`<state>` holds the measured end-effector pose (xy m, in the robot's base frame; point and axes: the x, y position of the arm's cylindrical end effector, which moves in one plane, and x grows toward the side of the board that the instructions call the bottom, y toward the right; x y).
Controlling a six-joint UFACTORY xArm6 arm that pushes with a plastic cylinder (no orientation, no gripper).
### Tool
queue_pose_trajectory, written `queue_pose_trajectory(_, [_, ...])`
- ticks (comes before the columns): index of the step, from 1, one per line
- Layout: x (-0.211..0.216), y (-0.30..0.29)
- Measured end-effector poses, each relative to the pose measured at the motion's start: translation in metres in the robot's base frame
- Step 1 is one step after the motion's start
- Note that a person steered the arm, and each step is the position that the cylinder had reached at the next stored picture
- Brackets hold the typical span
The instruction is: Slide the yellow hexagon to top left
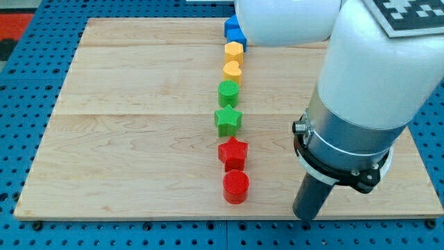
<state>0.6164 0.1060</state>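
The tip (pixel 304 217) is being seen low at the view's right, resting at the near edge of the wooden board (pixel 139 139). Nothing is being touched or pushed by it; the rod is being shown bare, with no block against it. The arm's white and grey body (pixel 361 104) is being seen rising directly above the tip, toward the view's top.

Blocks are being observed in one column, all to the view's left of the tip, recorded from nearest to farthest:

- Red cylinder (pixel 236 187): nearest the tip, well apart, left and slightly above it.
- Red star (pixel 233 151): just above the cylinder, touching it or nearly so.
- Green star (pixel 227 119): farther up, a small gap being left from the red star.
- Green cylinder (pixel 228 92): just above the green star.
- Yellow heart-like block (pixel 232 71): shape not being made out with certainty; just above the green cylinder.
- Yellow hexagon (pixel 234 51): far up and left of the tip, near the board's top edge, sitting between the yellow block below and the blue block above.
- Blue block (pixel 233 30): farthest, partly being hidden by the arm's white housing; shape cannot be told.
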Motion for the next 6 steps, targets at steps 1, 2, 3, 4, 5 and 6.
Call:
queue_pose_trajectory(1, [0.0, 0.0])
queue_pose_trajectory(2, [-0.017, -0.005])
queue_pose_trajectory(3, [-0.092, -0.005])
queue_pose_trajectory(4, [-0.165, 0.004])
queue_pose_trajectory(5, [-0.226, 0.006])
queue_pose_trajectory(6, [-0.278, -0.017])
